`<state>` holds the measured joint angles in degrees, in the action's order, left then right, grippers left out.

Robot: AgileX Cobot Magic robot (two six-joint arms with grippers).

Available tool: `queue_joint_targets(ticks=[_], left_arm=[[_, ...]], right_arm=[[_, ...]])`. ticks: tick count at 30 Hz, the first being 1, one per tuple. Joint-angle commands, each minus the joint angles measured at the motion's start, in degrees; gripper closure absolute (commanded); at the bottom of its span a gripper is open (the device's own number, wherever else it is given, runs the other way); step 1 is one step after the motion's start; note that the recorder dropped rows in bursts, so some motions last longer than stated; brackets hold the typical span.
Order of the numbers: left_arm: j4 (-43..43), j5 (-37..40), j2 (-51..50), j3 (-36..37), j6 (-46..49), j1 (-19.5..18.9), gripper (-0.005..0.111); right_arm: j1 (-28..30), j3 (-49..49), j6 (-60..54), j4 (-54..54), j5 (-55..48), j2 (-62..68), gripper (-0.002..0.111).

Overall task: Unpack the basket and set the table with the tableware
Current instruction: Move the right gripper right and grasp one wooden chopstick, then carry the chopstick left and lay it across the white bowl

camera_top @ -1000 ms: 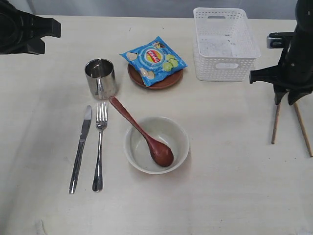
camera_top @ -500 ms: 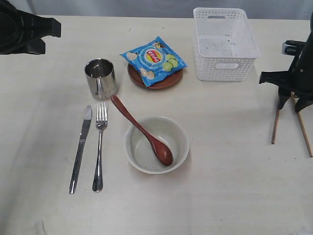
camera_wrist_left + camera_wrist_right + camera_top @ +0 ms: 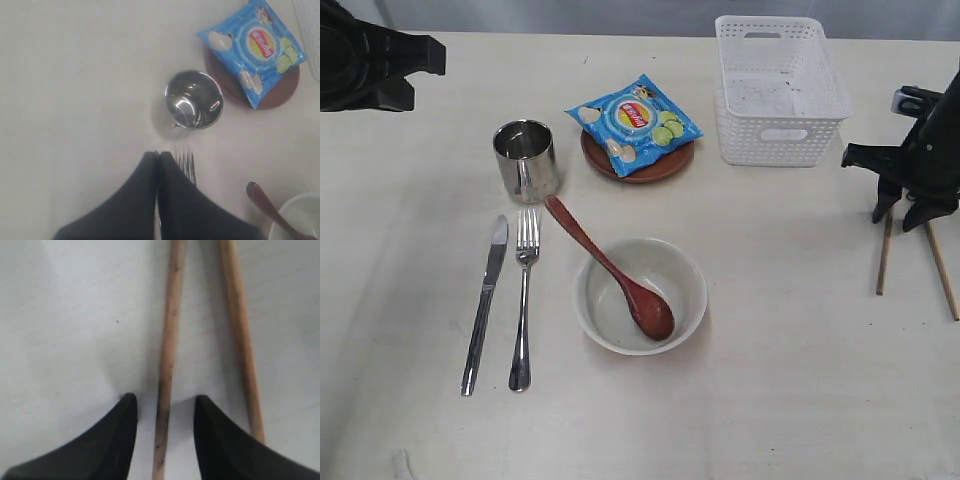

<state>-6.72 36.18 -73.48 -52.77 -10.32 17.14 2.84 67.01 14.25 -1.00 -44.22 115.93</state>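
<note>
We see the right hand [image 3: 900, 215] at the right side of the worktop [image 3: 790, 380], its fingers spread apart and holding nothing. In the right wrist view the fingertips stand on either side of the inner chopstick [image 3: 882, 255], with a gap on each side. That stick's long axis runs almost straight toward the lower edge of the exterior view. The outer chopstick [image 3: 940, 270] slants away from it, so the pair fans apart at the lower ends.

The left hand [image 3: 158, 157] is closed, finger against finger, with nothing between them, and hangs high at the back left of the worktop.

The knife [image 3: 485, 300] and fork lie side by side and parallel, with the blade tip and tines pointing toward the cup [image 3: 525, 160]. The spoon [image 3: 600, 255] rests with its scoop in the bowl [image 3: 685, 275] and its handle over the rim, aimed toward the cup. A chip bag [image 3: 635, 120] lies on the brown plate [image 3: 660, 168]. The basket [image 3: 780, 135] stands upright at the back.
</note>
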Motion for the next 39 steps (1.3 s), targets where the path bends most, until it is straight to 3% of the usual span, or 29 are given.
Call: queue_joint_targets(ticks=[1, 4, 12, 21, 23, 29, 32, 39], left_arm=[[-0.44, -0.38, 0.04, 0.43, 0.25, 0.26, 0.107], [-0.44, -0.38, 0.04, 0.43, 0.25, 0.26, 0.107], [-0.44, -0.69, 0.04, 0.43, 0.25, 0.26, 0.107], [-0.44, -0.57, 0.04, 0.43, 0.25, 0.26, 0.107], [-0.44, -0.57, 0.04, 0.43, 0.25, 0.26, 0.107], [-0.44, -0.44, 0.04, 0.43, 0.47, 0.26, 0.107], [-0.44, -0.44, 0.04, 0.43, 0.47, 0.26, 0.107], [-0.44, -0.44, 0.04, 0.43, 0.47, 0.26, 0.107]], right_arm=[[0.21, -0.13, -0.85, -0.25, 0.76, 3.2, 0.085], [-0.56, -0.13, -2.76, 0.2, 0.75, 4.32, 0.109], [-3.82, -0.13, -2.49, 2.63, -0.33, 0.4, 0.109], [-6.1, -7.29, -2.91, 1.38, -0.74, -19.08, 0.109], [-9.2, -8.81, -6.3, -1.92, 0.4, -23.28, 0.109], [-33.99, -8.34, -9.98, -4.05, -0.48, -27.04, 0.109], [-38.54, -8.34, -8.95, -4.05, -0.73, -25.49, 0.109], [-41.29, -3.83, -8.68, -5.15, -3.64, -19.26, 0.109]])
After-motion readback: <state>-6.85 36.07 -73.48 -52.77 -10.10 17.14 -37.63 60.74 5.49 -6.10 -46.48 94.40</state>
